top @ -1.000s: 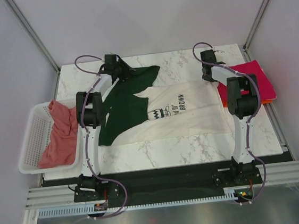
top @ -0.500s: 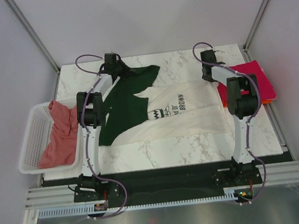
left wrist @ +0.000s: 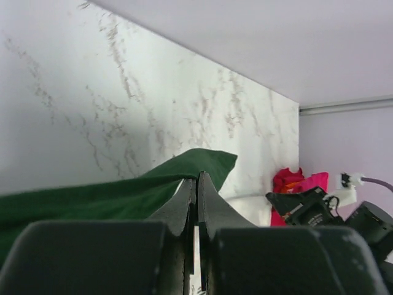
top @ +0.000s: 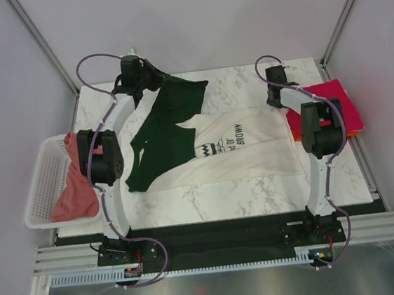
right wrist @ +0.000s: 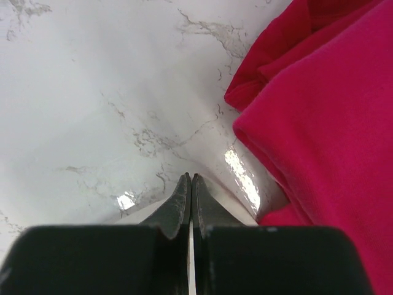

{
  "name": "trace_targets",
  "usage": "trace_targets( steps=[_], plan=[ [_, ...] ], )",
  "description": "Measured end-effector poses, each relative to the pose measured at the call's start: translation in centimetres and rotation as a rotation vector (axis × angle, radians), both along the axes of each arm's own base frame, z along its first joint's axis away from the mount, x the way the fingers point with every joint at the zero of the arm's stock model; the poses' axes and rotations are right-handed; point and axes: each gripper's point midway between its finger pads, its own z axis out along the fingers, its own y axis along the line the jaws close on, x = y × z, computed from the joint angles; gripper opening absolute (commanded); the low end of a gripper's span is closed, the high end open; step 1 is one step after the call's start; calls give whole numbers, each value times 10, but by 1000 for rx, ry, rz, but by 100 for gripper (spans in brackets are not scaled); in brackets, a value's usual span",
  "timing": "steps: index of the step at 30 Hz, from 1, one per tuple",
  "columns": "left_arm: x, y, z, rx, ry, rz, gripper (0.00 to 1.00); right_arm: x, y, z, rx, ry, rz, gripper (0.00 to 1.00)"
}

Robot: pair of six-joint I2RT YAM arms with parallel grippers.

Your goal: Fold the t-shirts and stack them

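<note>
The cream t-shirt [top: 253, 148] with dark green sleeves and black print lies spread in the middle of the table. My left gripper [top: 153, 74] is at the far back left, shut on a green sleeve [top: 178, 100] and holding it raised. The left wrist view shows its jaws [left wrist: 198, 177] closed on green cloth [left wrist: 123, 196]. My right gripper [top: 275, 103] is shut on the shirt's cream edge at the right. In the right wrist view its jaws [right wrist: 191, 178] pinch cream cloth [right wrist: 144, 214] beside the magenta shirt [right wrist: 319, 110].
A folded magenta t-shirt [top: 326, 102] lies on an orange one [top: 354, 132] at the right edge. A white lattice basket [top: 39, 192] at the left holds the salmon-pink t-shirt [top: 74, 188]. Grey walls enclose the marble table [top: 244, 192].
My left arm has swung up and toward the back left, pulling the green sleeve with it. The right arm has not moved.
</note>
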Motion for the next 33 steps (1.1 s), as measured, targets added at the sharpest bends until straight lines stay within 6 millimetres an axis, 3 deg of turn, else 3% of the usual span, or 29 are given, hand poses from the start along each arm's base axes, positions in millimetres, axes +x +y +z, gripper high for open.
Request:
trace_targets(
  steps=[3,6,18,26,33],
  plan=[
    [-11,2,34,-6,-59,-7,2,-1,2,8,12,-11,10,0],
    [-22,3,53,-9,-89,-11,2,-1,5,19,24,-27,21,0],
    [-84,16,54,30,-55,-25,2,-14,12,44,60,-29,51,0],
    [-128,26,86,50,-112,-34,2,-45,10,43,58,17,53,0],
    [-169,33,91,51,-130,-37,2,-68,9,48,61,29,57,0]
  ],
)
